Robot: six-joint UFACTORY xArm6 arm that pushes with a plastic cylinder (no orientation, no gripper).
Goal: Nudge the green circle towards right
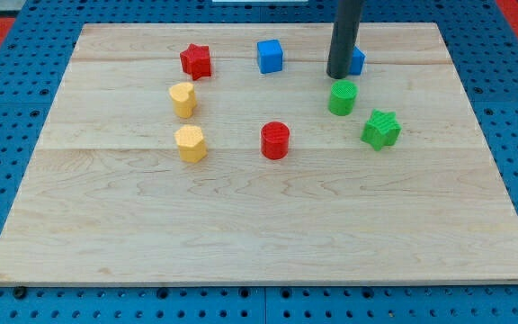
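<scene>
The green circle (342, 97) stands on the wooden board (259, 225), right of centre in the upper half. My tip (338, 76) rests on the board just above the green circle, very close to its upper edge. The rod rises straight up out of the view's top. A green star (381, 129) lies just below and to the right of the green circle.
A blue block (357, 61) sits partly hidden behind the rod. A blue cube (270, 56) and a red star (196, 61) lie along the top. A yellow heart (183, 99), a yellow hexagon (191, 143) and a red circle (275, 140) lie left and centre.
</scene>
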